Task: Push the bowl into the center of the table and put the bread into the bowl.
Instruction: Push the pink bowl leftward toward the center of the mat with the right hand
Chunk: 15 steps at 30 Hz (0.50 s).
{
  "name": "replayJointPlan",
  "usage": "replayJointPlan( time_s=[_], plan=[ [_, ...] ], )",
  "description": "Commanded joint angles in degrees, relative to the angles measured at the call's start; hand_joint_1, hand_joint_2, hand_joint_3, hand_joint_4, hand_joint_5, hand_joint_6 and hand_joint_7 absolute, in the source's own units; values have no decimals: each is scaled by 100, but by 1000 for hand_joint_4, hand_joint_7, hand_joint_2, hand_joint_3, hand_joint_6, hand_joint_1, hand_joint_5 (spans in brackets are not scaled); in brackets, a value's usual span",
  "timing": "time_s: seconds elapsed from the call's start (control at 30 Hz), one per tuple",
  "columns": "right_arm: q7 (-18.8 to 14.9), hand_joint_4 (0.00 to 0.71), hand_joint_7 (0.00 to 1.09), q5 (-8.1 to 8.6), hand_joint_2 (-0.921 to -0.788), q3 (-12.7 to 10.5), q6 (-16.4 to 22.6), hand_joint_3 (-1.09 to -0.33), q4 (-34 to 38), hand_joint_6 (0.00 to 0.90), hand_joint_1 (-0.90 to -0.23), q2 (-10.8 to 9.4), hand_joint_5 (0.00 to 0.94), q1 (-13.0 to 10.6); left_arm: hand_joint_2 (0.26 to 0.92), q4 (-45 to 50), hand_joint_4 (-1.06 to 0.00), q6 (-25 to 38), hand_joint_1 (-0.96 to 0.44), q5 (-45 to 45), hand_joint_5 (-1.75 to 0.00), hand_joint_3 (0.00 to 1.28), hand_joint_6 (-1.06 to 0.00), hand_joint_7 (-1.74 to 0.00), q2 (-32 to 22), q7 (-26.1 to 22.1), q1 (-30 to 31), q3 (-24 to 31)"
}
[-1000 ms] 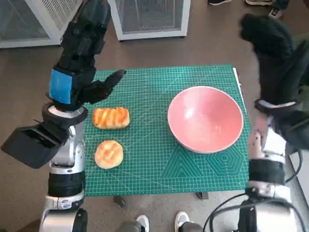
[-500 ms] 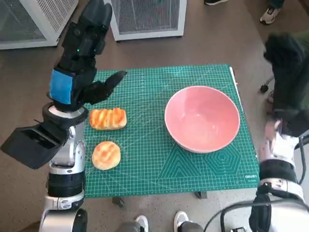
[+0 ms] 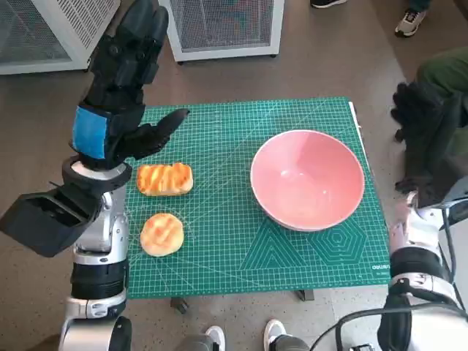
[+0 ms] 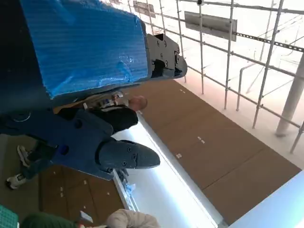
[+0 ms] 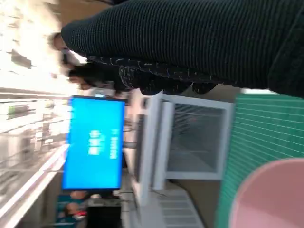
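A pink bowl [image 3: 307, 179] stands empty on the right half of the green cutting mat [image 3: 219, 139]. On the mat's left part lie a striped oblong bread [image 3: 165, 178] and, nearer to me, a round bun [image 3: 161, 233]. My left hand [image 3: 121, 80] is raised above the mat's far left corner with fingers apart and holds nothing. My gloved right hand [image 3: 431, 131] hangs past the table's right edge, beside the bowl but apart from it, and holds nothing. In the right wrist view the glove [image 5: 190, 38] fills the top, with the bowl's rim [image 5: 273, 194] and mat [image 5: 270, 118] below it.
White wire-fronted cabinets [image 3: 223, 25] stand on the floor beyond the table. A person's shoes [image 3: 409, 20] show at the far right, and feet [image 3: 274, 333] at the near edge. The left wrist view shows people and a ceiling behind my taped hand [image 4: 85, 42].
My right hand has moved nearer to me and lower, still past the table's right edge. The left hand, bowl and breads stay put; the camera shifted slightly.
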State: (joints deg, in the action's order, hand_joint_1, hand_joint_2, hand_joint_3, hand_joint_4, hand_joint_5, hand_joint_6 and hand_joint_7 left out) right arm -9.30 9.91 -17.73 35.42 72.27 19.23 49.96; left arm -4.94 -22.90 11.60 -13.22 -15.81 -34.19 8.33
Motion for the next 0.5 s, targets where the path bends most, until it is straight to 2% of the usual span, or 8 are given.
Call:
replayJointPlan(
  time_s=[0.03, 0.2, 0.37, 0.5],
  plan=[
    [88, 288, 430, -39, -921, -48, -360, -804, 197, 188, -598, -99, 10, -267, 921, 182, -187, 72, -309, 56, -1, 278, -161, -231, -69, -22, 94, 49],
    [147, 291, 424, -64, -921, -49, -584, -802, 241, 206, -598, -181, 9, -330, 921, 271, -187, 146, -307, 56, -1, 282, -157, -232, -113, -27, 143, 77],
    [264, 297, 356, -161, -921, 9, -738, -806, 253, 247, -588, -274, 4, -362, 921, 352, -187, 231, -304, 58, -1, 284, -155, -234, -142, -24, 185, 106],
    [253, 298, 315, -176, -921, -7, -800, -826, 266, 266, -568, -369, 1, -392, 921, 408, -187, 306, -311, 71, -1, 283, -154, -236, -152, -29, 209, 126]
  ],
)
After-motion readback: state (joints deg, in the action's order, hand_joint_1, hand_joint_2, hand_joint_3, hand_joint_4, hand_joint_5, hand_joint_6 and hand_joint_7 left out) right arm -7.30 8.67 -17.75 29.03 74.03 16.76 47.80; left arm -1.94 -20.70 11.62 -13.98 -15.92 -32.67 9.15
